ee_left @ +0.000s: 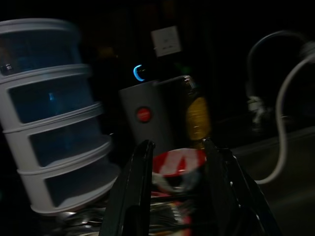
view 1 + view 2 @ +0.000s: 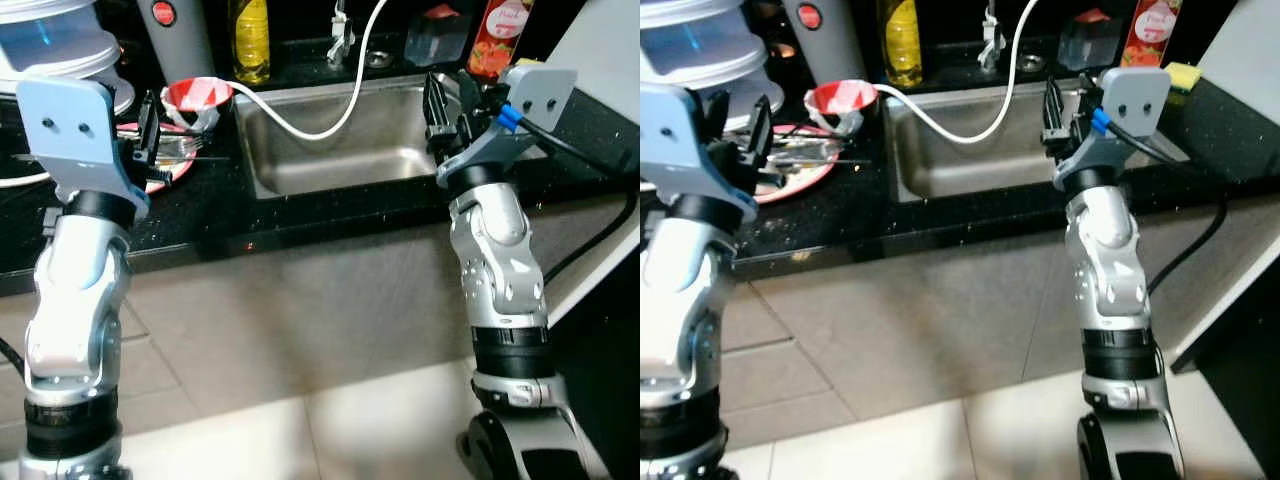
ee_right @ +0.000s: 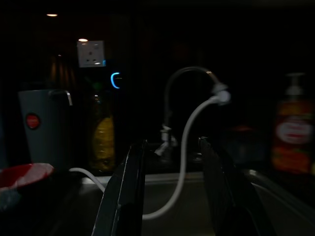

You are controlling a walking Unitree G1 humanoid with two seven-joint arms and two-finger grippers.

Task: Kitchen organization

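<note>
Down at the counter edge, both arms raised over the black countertop (image 2: 300, 215). Left gripper (image 2: 148, 140) held above the pink plate (image 2: 180, 165), fingers (image 1: 133, 196) apart with nothing clamped; straight ahead between them sits the red-and-white bowl (image 1: 178, 164), close to the tips. Forks and spoons (image 2: 185, 148) lying on the plate just below the fingers. Beyond the bowl, a grey canister with a red button (image 1: 147, 120) and a yellow bottle (image 1: 198, 115); off to the outer side, a stack of white tiered trays (image 1: 54, 118). Right gripper (image 2: 437, 105) poised at the right rim of the steel sink (image 2: 340, 150), fingers (image 3: 123, 196) spread, empty. Ahead between them, the faucet (image 3: 189, 78) with its white hose (image 3: 184, 162) drooping into the basin; a red-labelled pump bottle (image 3: 294, 130) past the outer finger.
</note>
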